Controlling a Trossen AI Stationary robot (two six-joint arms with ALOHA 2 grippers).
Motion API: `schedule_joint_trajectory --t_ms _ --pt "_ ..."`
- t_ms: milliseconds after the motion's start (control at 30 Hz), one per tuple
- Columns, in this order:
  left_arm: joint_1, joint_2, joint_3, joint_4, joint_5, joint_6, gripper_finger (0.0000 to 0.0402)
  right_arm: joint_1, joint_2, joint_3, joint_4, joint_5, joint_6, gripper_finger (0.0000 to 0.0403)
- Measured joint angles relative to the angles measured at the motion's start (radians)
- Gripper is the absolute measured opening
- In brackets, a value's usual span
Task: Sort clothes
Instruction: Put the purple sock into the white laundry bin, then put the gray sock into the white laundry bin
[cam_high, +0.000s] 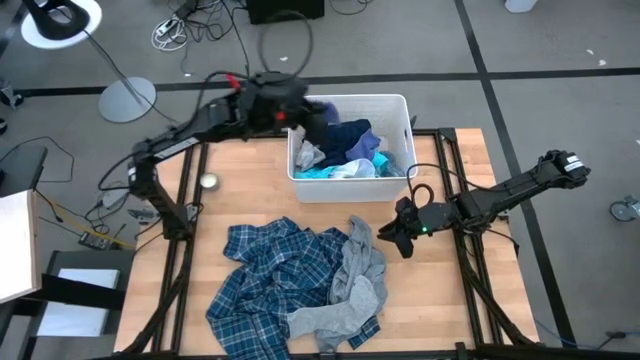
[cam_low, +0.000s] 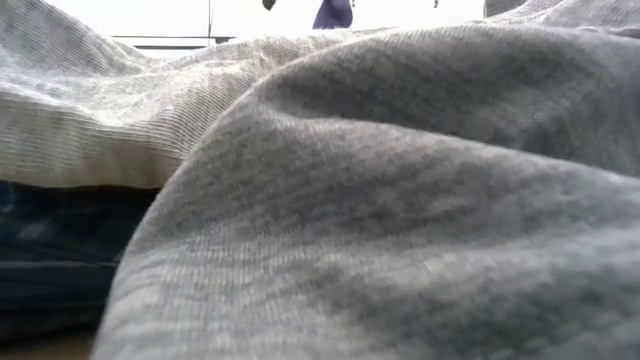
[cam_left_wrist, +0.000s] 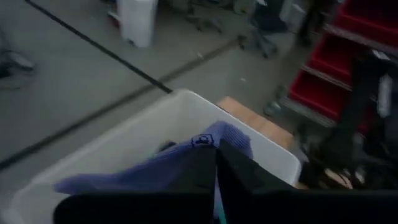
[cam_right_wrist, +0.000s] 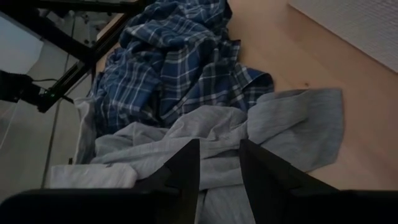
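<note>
A white bin (cam_high: 400, 105) at the table's far side holds navy (cam_high: 352, 133), turquoise (cam_high: 335, 172) and purple (cam_high: 307, 155) clothes. My left gripper (cam_high: 303, 118) is over the bin's left part, shut on a purple garment (cam_left_wrist: 186, 158). A blue-white plaid shirt (cam_high: 270, 270) lies crumpled on the table. A grey garment (cam_high: 362, 278) lies partly over the shirt's right side and fills the low view (cam_low: 400, 200). My right gripper (cam_high: 393, 236) is open just right of the grey garment and points at it (cam_right_wrist: 219, 168). Whether it touches the cloth, I cannot tell. My left gripper is shut on the purple garment, whose fold (cam_left_wrist: 208, 146) lies over the shut fingertips (cam_left_wrist: 199, 174). The cloth hides the place of contact. The garment is raised above the other clothes in the bin, and a piece of it hangs in the low view (cam_low: 333, 12).
A small round silver object (cam_high: 208, 181) lies on the wood at the table's left. Black frame rails (cam_high: 185, 215) run along both sides of the table. Bare wood (cam_high: 440, 300) shows at the near right.
</note>
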Motion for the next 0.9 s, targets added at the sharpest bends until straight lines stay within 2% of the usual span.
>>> schedule_joint_trajectory --t_ms 133,367,633,733,833,900 --pt "0.026 0.065 0.000 -0.018 0.141 0.000 0.0036 -0.004 0.000 0.000 -0.001 -0.005 0.006 0.0114" --pt "0.043 0.112 -0.001 -0.108 0.317 -0.056 0.0080 -0.004 0.000 0.000 -0.001 -0.006 -0.074 0.0114" --pt "0.031 0.062 0.000 -0.276 0.293 -0.102 0.0085 -0.003 0.000 0.000 -0.001 -0.033 -0.070 0.0114" --pt "0.023 0.051 0.000 -0.408 0.287 -0.133 0.0085 -0.003 0.000 0.000 0.002 -0.037 -0.071 0.0114" --pt "-0.025 0.039 -0.001 -0.506 0.270 -0.132 0.0085 0.001 0.000 -0.001 0.020 -0.064 -0.153 0.0114" --pt "-0.095 0.033 0.000 -0.529 0.238 -0.132 0.0085 0.013 0.000 -0.001 0.049 -0.111 -0.232 0.0114"
